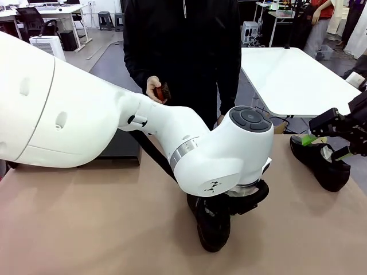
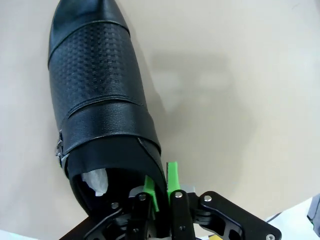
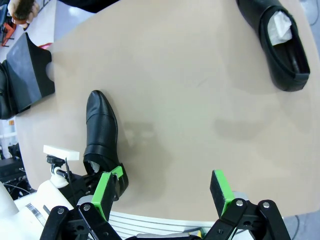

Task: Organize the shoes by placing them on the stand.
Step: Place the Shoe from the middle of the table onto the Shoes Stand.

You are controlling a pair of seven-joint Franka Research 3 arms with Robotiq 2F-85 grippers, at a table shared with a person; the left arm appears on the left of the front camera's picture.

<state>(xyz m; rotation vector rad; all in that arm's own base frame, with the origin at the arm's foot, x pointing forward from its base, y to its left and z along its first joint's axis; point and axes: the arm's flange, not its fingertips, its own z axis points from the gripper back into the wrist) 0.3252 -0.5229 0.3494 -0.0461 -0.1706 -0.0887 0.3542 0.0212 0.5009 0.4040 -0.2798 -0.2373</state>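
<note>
One shoe (image 1: 213, 226) sits front-middle on the table (image 1: 86, 229), second shoe (image 1: 318, 160) way off to the right, stand (image 1: 123, 146) back left, and a person's hand (image 1: 153, 89) with a brush (image 1: 163, 92) behind that.

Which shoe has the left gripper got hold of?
The middle shoe, the one with the textured, buckled upper: the left gripper pinches the rim of its opening. The other shoe lies ungripped, far to the robot's right.
</note>
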